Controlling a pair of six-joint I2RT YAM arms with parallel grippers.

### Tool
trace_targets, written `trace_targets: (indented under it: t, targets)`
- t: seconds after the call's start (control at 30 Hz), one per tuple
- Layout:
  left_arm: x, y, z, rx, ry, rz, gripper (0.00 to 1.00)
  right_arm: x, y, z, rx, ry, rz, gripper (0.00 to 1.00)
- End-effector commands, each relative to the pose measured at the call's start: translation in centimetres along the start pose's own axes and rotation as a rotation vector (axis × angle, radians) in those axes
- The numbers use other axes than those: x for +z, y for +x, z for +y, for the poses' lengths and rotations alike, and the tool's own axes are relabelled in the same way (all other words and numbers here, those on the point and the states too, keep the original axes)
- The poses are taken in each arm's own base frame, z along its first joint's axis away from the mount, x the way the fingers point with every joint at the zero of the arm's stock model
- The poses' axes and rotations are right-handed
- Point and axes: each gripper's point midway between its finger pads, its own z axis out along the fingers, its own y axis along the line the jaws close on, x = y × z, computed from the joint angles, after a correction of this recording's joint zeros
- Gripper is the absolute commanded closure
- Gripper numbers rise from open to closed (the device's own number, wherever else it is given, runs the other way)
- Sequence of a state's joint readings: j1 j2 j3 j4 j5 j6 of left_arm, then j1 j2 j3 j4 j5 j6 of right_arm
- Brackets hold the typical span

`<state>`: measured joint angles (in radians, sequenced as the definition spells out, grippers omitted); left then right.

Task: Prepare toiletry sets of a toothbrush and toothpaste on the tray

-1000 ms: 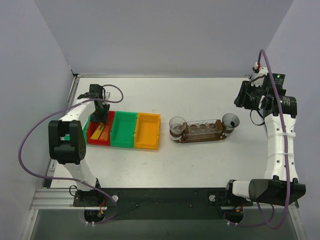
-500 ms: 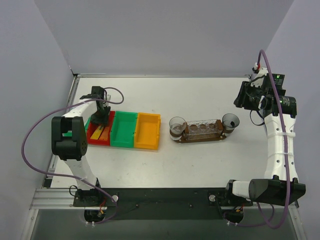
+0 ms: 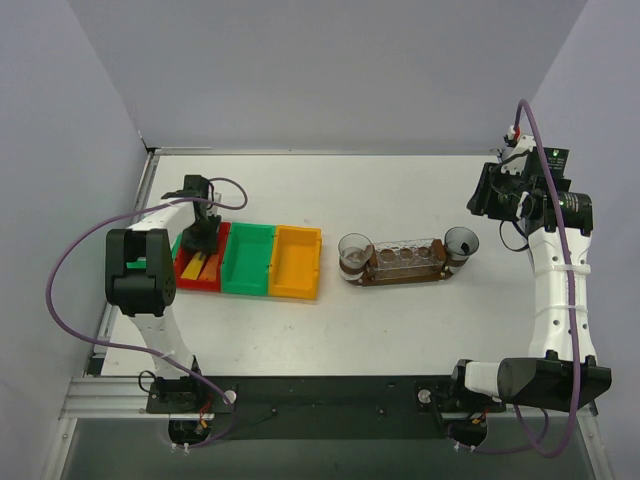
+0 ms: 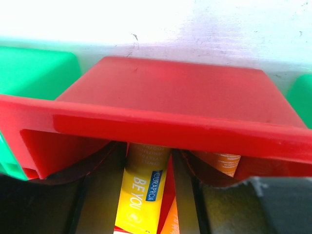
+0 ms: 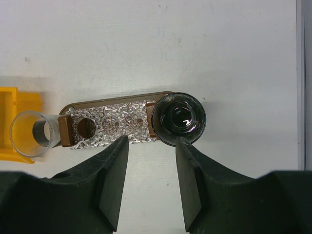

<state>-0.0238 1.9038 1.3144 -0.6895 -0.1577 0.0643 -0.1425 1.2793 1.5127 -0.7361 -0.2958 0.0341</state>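
The left arm is the nearer one. The left gripper (image 3: 199, 238) sits low inside the red bin (image 3: 196, 285). The tray (image 5: 122, 127) lies far to its right, past the green bin (image 3: 247, 262) and the yellow bin (image 3: 297, 262). The right gripper (image 5: 148, 185) hangs high to the right of the tray, jaws apart and empty. A dark cup (image 5: 178, 118) and a clear cup (image 5: 30, 133) stand at the tray's ends.

The yellow tube (image 4: 139, 195) lies straight between the left fingers (image 4: 187, 195), its long axis running along them. They flank its edges closely; whether they already pinch it cannot be told. An orange tube (image 4: 217, 161) lies just right of them. The bin's rim crosses ahead of the fingertips, so a lift likely must clear it. No toothbrush can be made out.
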Motion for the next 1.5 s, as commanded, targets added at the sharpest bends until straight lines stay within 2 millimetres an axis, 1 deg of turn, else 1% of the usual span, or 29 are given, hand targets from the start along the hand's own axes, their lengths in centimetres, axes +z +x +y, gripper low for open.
trace_targets:
  t: [0.0,0.17,0.3,0.37,0.73,0.8,1.0,1.2,1.23,1.27,1.3,1.37,1.43,1.47]
  targets:
    - [0.7,0.7,-0.7,-0.005,0.029,0.032,0.51,0.1,-0.2,0.3,-0.001,-0.006,-0.012,0.61]
    - [-0.5,-0.3,-0.7,-0.018,0.040,-0.003,0.59,0.1,-0.1,0.3,-0.003,-0.004,-0.013,0.61]
    - [-1.7,-0.9,-0.6,-0.032,0.045,-0.026,0.63,0.0,-0.2,0.3,-0.007,0.000,-0.017,0.61]
    - [-2.4,-1.3,-0.5,-0.042,0.042,-0.044,0.64,0.0,-0.3,0.4,-0.010,-0.002,-0.021,0.62]
    - [-5.6,-2.3,-0.1,-0.073,0.047,-0.109,0.67,-0.1,-0.5,1.0,-0.025,-0.014,-0.030,0.62]
    - [-6.0,-2.3,-0.3,-0.106,0.053,-0.113,0.69,-0.1,-0.7,1.1,-0.030,-0.016,-0.037,0.62]
    - [-7.7,-2.4,-0.5,-0.130,0.075,-0.150,0.70,-0.3,-1.5,1.7,-0.036,-0.028,-0.059,0.62]
    - [-9.9,-2.2,-0.8,-0.167,0.107,-0.202,0.70,-0.4,-2.3,3.1,-0.059,-0.059,-0.082,0.64]
    - [-10.7,-2.3,-0.8,-0.176,0.113,-0.224,0.71,-0.3,-2.4,3.4,-0.058,-0.062,-0.083,0.64]
    - [-11.2,-2.2,-0.8,-0.186,0.120,-0.234,0.71,-0.4,-2.6,4.2,-0.074,-0.074,-0.090,0.64]
    - [-11.6,-2.2,-0.9,-0.210,0.127,-0.241,0.71,-0.4,-2.8,4.3,-0.075,-0.073,-0.096,0.64]
    - [-13.1,-2.3,-1.4,-0.245,0.161,-0.277,0.71,-0.5,-2.9,6.4,-0.109,-0.109,-0.103,0.64]
    - [-14.5,-2.4,-1.9,-0.315,0.188,-0.314,0.71,-0.4,-2.8,7.7,-0.124,-0.135,-0.104,0.65]
    - [-15.1,-2.5,-2.8,-0.328,0.225,-0.326,0.71,-0.4,-2.9,8.6,-0.123,-0.150,-0.108,0.65]
